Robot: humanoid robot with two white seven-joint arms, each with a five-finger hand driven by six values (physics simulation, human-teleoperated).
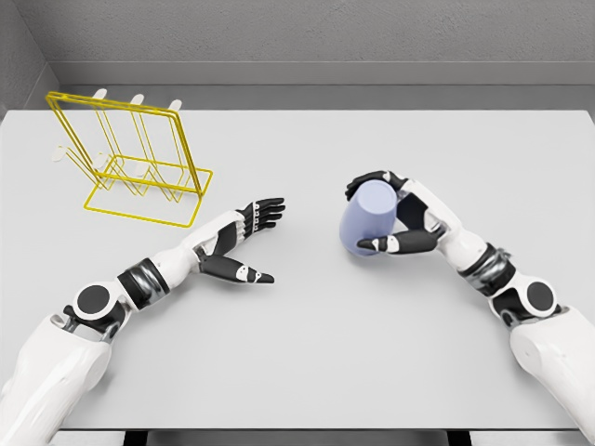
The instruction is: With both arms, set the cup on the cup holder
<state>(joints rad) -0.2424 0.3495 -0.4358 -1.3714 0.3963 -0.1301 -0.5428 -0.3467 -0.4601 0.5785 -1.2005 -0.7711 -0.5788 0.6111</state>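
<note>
gripping the pale blue cup (367, 226) at worktop (390, 353) centre-right, right hand (395, 218) clamped around its wall. probably light, stiff, smooth, so holding mid-body. left hand (244, 243) spread, holding nothing. yellow cup holder (130, 163) standing at ten o'clock.

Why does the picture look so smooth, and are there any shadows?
Head view: soft, even light, no glare or blur; it is a simulator's render. The purple cup in the right hand, the open left hand and the yellow wire cup holder cast only faint shadows on the table.
</note>
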